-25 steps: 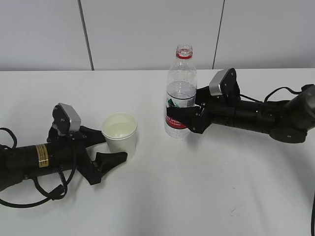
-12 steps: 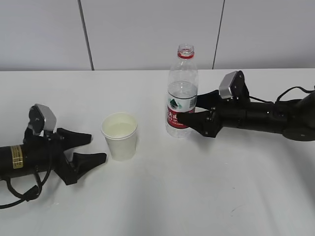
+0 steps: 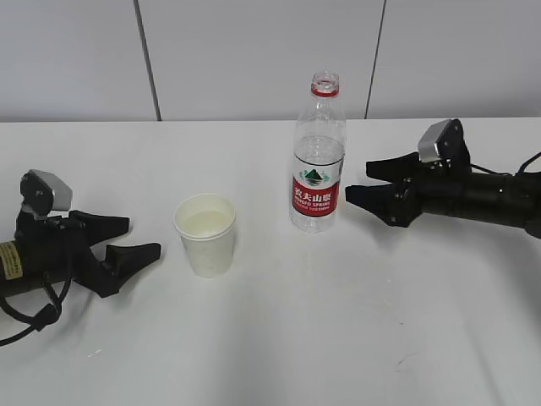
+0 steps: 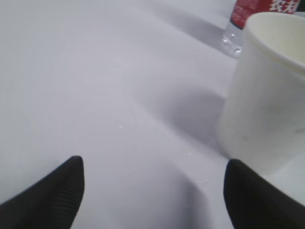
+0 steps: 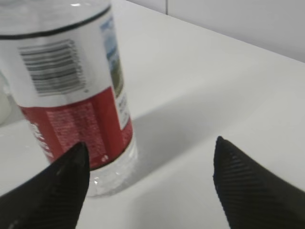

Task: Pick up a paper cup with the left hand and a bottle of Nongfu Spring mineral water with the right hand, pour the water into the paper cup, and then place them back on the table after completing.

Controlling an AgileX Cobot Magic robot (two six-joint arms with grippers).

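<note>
A white paper cup [image 3: 205,233] stands upright on the white table [image 3: 279,338], with clear water in it. It shows at the right of the left wrist view [image 4: 264,95]. An uncapped Nongfu Spring bottle [image 3: 318,159] with a red label stands upright to the cup's right, partly filled; it shows at the left of the right wrist view [image 5: 71,86]. My left gripper [image 3: 139,239] is open and empty, left of the cup and apart from it. My right gripper [image 3: 362,183] is open and empty, right of the bottle and apart from it.
A grey panelled wall [image 3: 254,59] runs along the table's far edge. Black cables [image 3: 25,317] loop beside the left arm and behind the right arm [image 3: 528,161].
Both grippers have let go and drawn back: the left one to the left, away from the cup, the right one to the right, away from the bottle. Cup and bottle stay standing.
</note>
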